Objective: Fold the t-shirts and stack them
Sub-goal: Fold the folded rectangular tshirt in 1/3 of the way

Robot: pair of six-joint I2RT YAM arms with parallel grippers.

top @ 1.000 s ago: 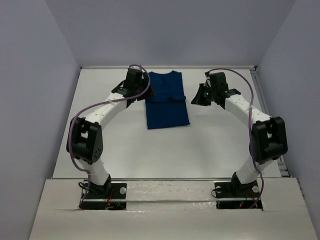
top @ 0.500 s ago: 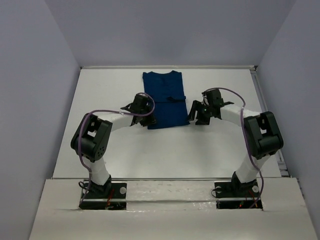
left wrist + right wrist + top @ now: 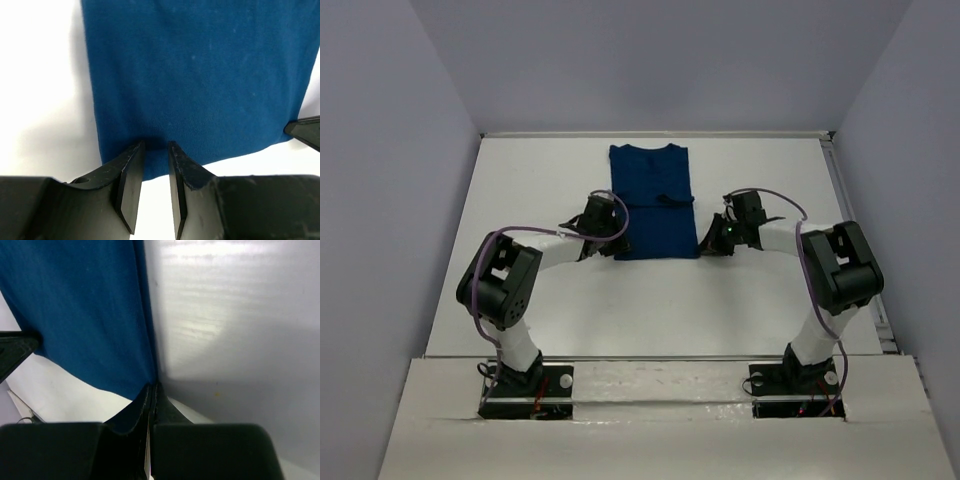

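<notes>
The dark blue t-shirt (image 3: pixel 655 205) lies folded into a long strip at the back middle of the table, collar end far. My left gripper (image 3: pixel 615 240) is at its near left corner. In the left wrist view its jaws (image 3: pixel 156 147) stand a little apart, tips pressed on the near hem (image 3: pixel 200 75) with cloth caught between them. My right gripper (image 3: pixel 710 240) is at the near right corner. In the right wrist view (image 3: pixel 152 387) its jaws are closed together on the cloth's right edge (image 3: pixel 85 305).
The white table (image 3: pixel 560 290) is walled in grey on three sides, with a low rail (image 3: pixel 850 230) along its right edge. Both arms bow outward from their bases at the near edge, elbows wide of the shirt.
Both grippers came from beside the shirt's far half down to its near corners. The left jaws narrowed onto the hem, and the right jaws shut on the edge.
</notes>
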